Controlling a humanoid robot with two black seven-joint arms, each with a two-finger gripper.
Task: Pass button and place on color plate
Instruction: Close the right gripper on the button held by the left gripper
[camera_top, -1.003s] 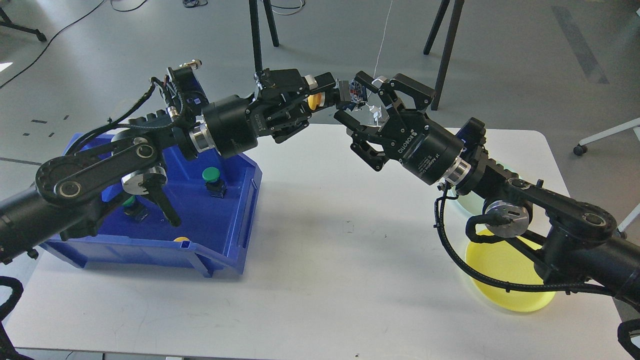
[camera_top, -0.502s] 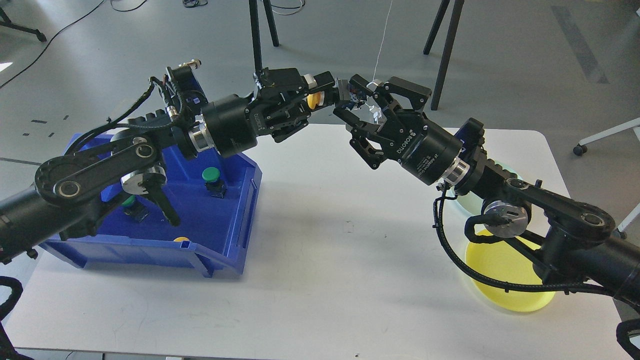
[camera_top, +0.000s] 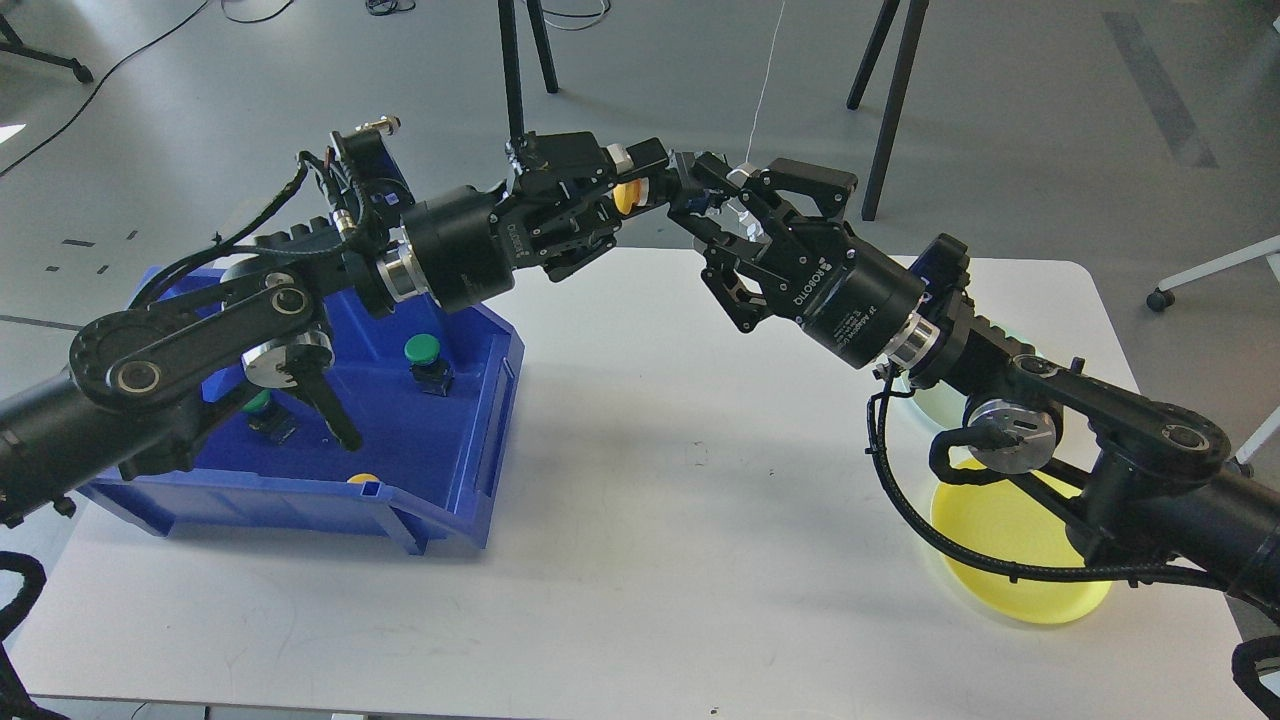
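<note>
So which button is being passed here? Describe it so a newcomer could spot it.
Look above the white table's far edge, where the two arms meet. The yellow button sits in the left end effector. Unlike the green button in the blue bin, it is held in the air.

Bare bench across the middle, wide passage between bin on the left and yellow plate on the right. Above the far edge, blocked: left gripper and right gripper meeting there, yellow button between. Right arm over part of the plate. Left arm over the bin, covering much of its opening.
</note>
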